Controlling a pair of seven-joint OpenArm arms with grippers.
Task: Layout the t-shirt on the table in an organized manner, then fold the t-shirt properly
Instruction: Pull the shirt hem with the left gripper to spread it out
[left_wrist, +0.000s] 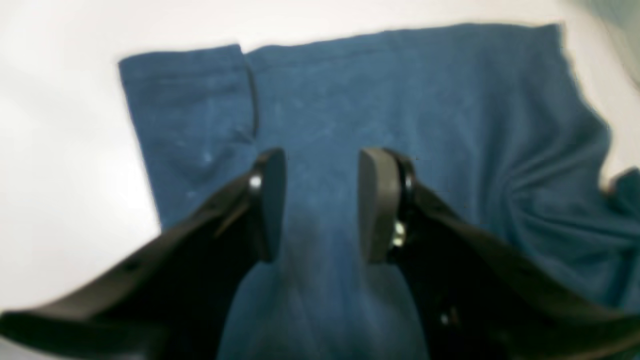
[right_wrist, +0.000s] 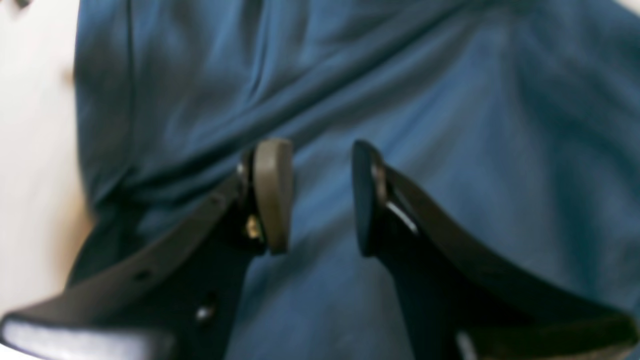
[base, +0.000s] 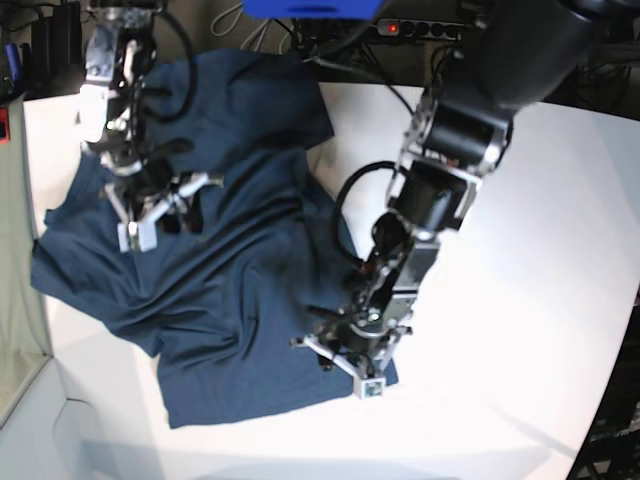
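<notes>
The dark navy t-shirt (base: 230, 280) lies rumpled on the left half of the white table (base: 520, 300), with creases through its middle. My left gripper (base: 340, 355) hovers low over the shirt's near right corner. In the left wrist view this gripper (left_wrist: 322, 162) stands open above smooth cloth (left_wrist: 400, 90), nothing pinched between its pads, white table (left_wrist: 60, 150) to the left. My right gripper (base: 160, 205) is over the shirt's upper left part. In the right wrist view it (right_wrist: 317, 150) is open above wrinkled fabric (right_wrist: 450, 125), beside the shirt's edge and the table (right_wrist: 30, 150).
A power strip (base: 420, 28) with a red light, cables and a blue object (base: 310, 8) sit behind the table's far edge. The table's curved edge (base: 615, 380) runs down the right. The shirt's top part hangs toward the back edge.
</notes>
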